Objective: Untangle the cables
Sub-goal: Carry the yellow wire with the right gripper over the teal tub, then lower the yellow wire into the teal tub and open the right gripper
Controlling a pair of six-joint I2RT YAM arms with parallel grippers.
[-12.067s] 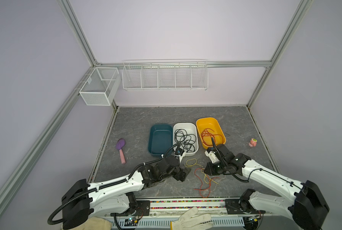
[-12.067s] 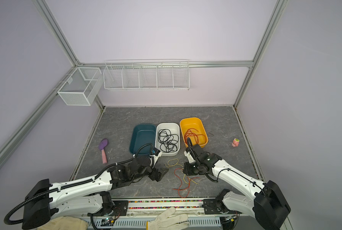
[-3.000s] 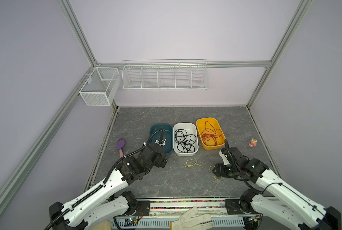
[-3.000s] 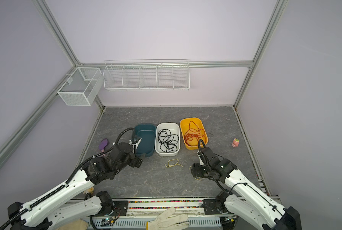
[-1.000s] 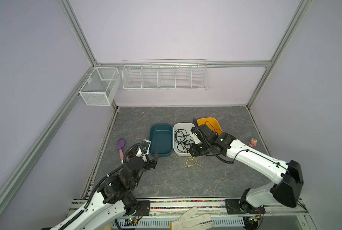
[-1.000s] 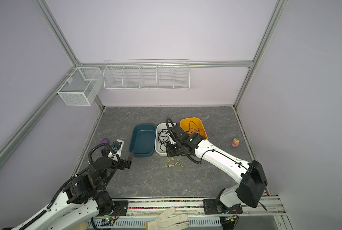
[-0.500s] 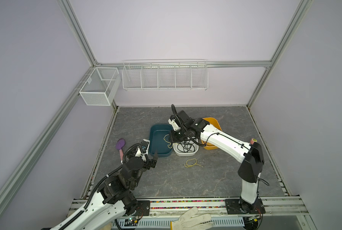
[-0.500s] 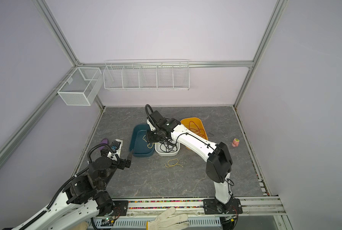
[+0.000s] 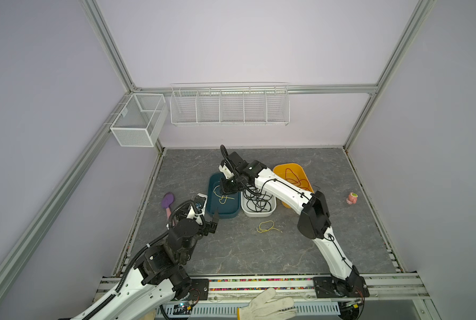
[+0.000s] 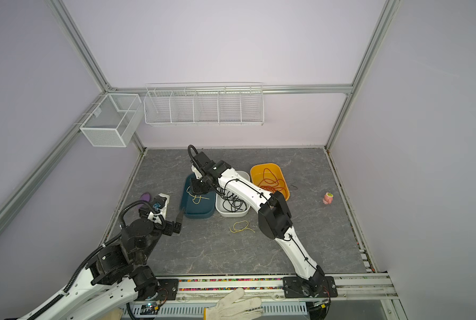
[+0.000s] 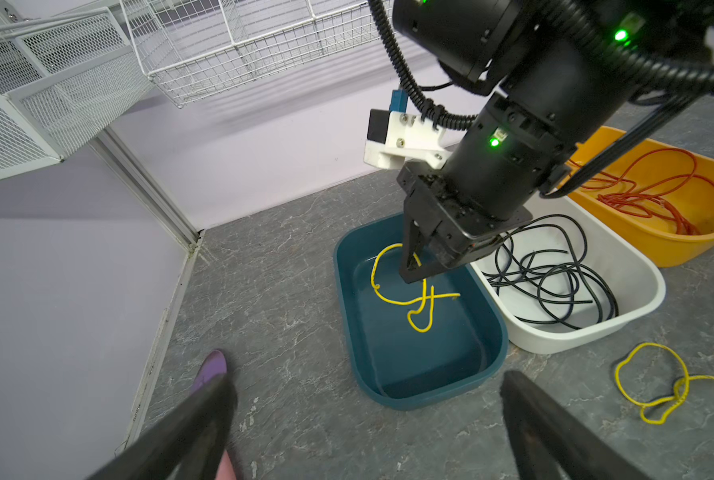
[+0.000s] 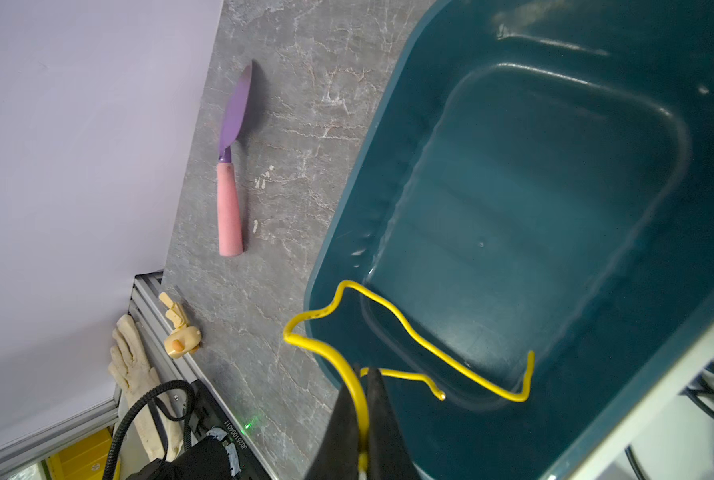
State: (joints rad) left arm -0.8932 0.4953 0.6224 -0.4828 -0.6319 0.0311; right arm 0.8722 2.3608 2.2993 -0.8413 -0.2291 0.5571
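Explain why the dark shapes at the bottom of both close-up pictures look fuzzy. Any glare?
Left wrist view: the left tool's fingers sit too near the lens, so they blur. Right wrist view: the right tool, shut on the yellow cable, blurs likewise; pale glare streaks the teal bin. Both top views: even light, soft shadows.

At frame centre the right gripper (image 9: 228, 189) reaches over a dark teal plastic tub (image 9: 222, 214), pinching a thin yellow cable (image 9: 222, 197) drooping inside. Rightward, a white plastic tub (image 9: 259, 214) holds black cables (image 9: 258, 200), and an orange plastic tub (image 9: 282, 169) a red cable (image 9: 295, 178). Below them lies a loose yellow cable loop (image 9: 266, 226).
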